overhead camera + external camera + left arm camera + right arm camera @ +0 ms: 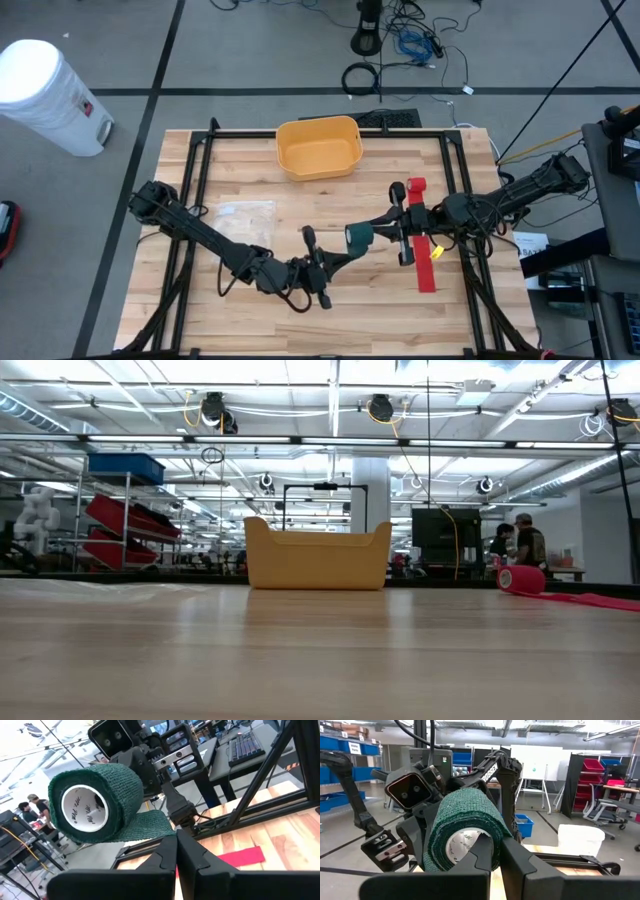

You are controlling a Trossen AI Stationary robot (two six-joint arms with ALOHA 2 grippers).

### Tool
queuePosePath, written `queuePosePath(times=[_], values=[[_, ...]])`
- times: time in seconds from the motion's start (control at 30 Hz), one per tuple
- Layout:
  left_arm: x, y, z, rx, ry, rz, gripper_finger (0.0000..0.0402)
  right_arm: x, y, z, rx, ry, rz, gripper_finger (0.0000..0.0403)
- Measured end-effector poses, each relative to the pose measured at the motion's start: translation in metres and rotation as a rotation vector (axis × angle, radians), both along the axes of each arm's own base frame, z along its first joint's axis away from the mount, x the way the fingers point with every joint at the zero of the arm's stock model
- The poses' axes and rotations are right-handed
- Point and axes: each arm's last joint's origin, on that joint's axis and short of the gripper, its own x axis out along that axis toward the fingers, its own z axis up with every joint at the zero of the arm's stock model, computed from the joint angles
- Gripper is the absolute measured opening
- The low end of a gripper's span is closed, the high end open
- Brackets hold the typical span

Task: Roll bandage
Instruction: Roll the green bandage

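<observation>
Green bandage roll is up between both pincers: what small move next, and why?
Probably turn the right pincer, shut on the green woven bandage roll, to wind in slack. The left pincer is shut on the roll's loose tail, which spans a short gap, so rolling while the left holds tension looks right.

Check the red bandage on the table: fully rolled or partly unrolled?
Partly unrolled. The red bandage has its roll toward the yellow bin, and a flat strip trails from it across the table.

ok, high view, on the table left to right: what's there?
Clear plastic bag → left end effector → yellow plastic bin → green bandage roll → right end effector → red bandage roll with its unrolled strip.
</observation>
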Motion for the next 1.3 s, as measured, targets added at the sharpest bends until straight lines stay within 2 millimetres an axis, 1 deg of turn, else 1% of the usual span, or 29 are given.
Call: queuePosePath(times=[0.1, 0.33, 0.43, 0.53, 0.6, 0.77, 0.93, 1.0, 1.1, 1.17, 1.3], values=[[-0.001, -0.002, -0.001, 0.032, 0.021, 0.010, 0.0034, 0.000, 0.000, 0.000, 0.001, -0.001, -0.002, 0.0011], [-0.008, -0.011, -0.005, 0.150, 0.081, 0.030, 0.0129, -0.002, -0.001, 0.002, 0.001, -0.011, -0.005, 0.0011], [-0.012, -0.019, -0.005, 0.234, 0.104, 0.021, 0.0153, -0.003, -0.001, 0.004, 0.004, -0.018, -0.001, 0.0011], [-0.019, -0.029, -0.005, 0.365, 0.136, 0.026, 0.0160, -0.005, -0.001, 0.005, 0.010, -0.023, 0.003, 0.0011], [-0.023, -0.034, -0.005, 0.485, 0.171, 0.033, 0.0161, -0.005, -0.001, 0.005, 0.023, -0.022, 0.006, 0.0011], [-0.030, -0.044, -0.007, 0.871, 0.289, 0.033, 0.0162, -0.005, -0.001, 0.004, 0.053, -0.013, 0.017, 0.0011], [-0.031, -0.049, -0.013, 1.222, 0.412, 0.025, 0.0162, -0.005, -0.001, 0.004, 0.099, -0.002, 0.027, 0.0011], [-0.031, -0.049, -0.013, 1.293, 0.418, 0.004, 0.0162, -0.005, 0.000, 0.004, 0.106, -0.002, 0.052, 0.0011], [-0.027, -0.044, -0.013, 1.320, 0.434, 0.010, 0.0162, -0.005, 0.001, 0.005, 0.112, -0.015, 0.074, 0.0011], [-0.023, -0.037, -0.014, 1.346, 0.463, 0.022, 0.0162, -0.005, 0.001, 0.006, 0.119, -0.022, 0.077, 0.0011], [-0.014, -0.019, -0.023, 1.479, 0.610, 0.027, 0.0162, -0.005, 0.001, 0.005, 0.126, -0.013, 0.078, 0.0011]])
